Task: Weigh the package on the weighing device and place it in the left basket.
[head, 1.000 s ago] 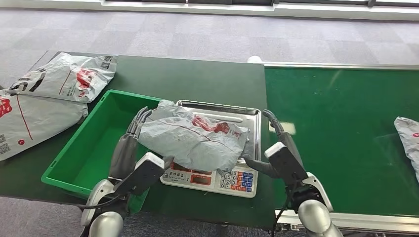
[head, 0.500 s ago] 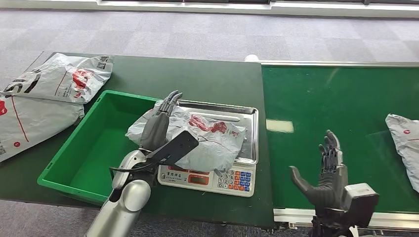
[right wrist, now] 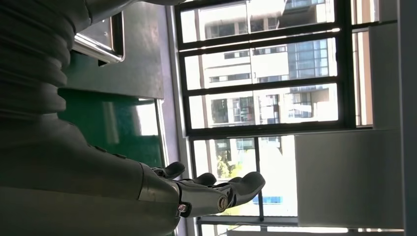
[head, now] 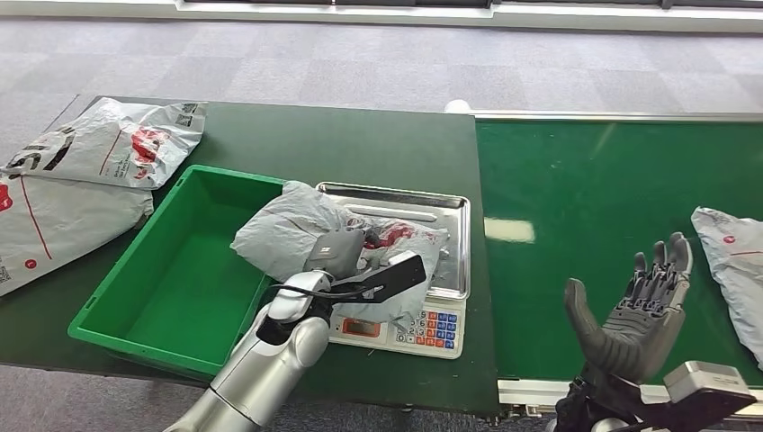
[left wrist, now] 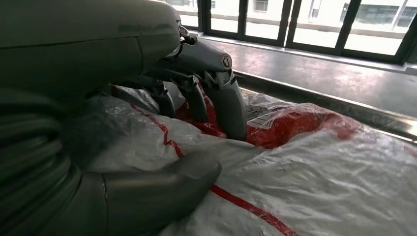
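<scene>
Grey poly-mailer package [head: 306,236] with red print lay on the steel pan of the weighing scale [head: 450,236], its left end overhanging the green basket [head: 180,270]. Left hand [head: 346,256] pressed down on the package, fingers [left wrist: 231,103] and thumb digging into the plastic, gripping it. Right hand [head: 639,310] was raised over the green conveyor belt [head: 612,180], fingers spread, holding nothing. Two more mailer bags [head: 99,171] lay left of the basket, another [head: 733,261] on the belt.

Probably parcel-sorting hall: conveyor [head: 621,207], scale [head: 423,270].
</scene>
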